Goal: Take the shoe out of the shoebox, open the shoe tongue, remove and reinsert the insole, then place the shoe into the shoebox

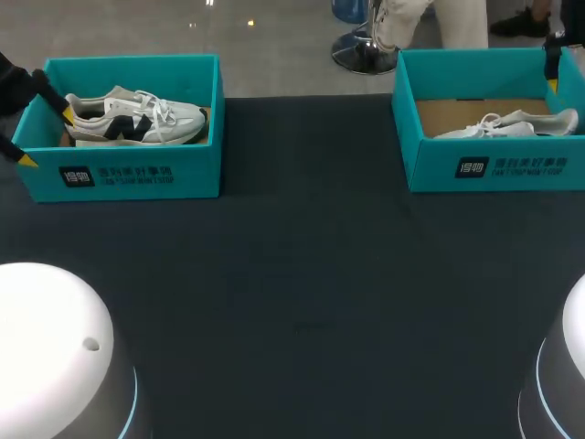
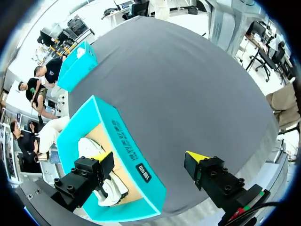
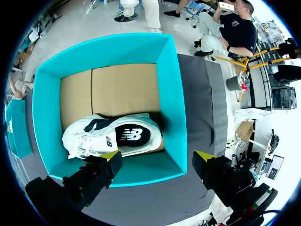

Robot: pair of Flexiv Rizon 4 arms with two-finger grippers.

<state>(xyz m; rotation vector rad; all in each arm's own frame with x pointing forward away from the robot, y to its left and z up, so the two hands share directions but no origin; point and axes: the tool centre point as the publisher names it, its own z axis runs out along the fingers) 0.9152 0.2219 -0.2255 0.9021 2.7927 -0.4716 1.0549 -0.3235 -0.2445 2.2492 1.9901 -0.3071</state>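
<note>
Across the dark table (image 1: 302, 274) from the robot, at its far edge, stands the left shoebox (image 1: 137, 174), an open teal carton with print on its long front wall. Inside it a sneaker (image 1: 137, 117) stands upright on its sole. It is white and pale grey with a black mark on its side and white laces, its toe towards the box's right end and its heel at the left end. The left gripper (image 2: 149, 157) sits at that heel end, spread wide and holding nothing. It straddles the printed front wall, with one fingertip (image 2: 101, 157) inside the box over the sneaker's heel and the other outside above the table. I cannot tell whether the inner tip touches the sneaker. Well apart from the left shoebox, along the same far edge, is the right shoebox (image 3: 171, 94), also teal with a brown cardboard floor. A white shoe (image 3: 110, 136) lies in it, with white laces at one end and a dark oval patch near its heel. It sits along the wall nearest the right gripper (image 3: 159, 155). That gripper hangs above the wall, wide open and empty, one tip just beside the shoe and the other outside the box.
</note>
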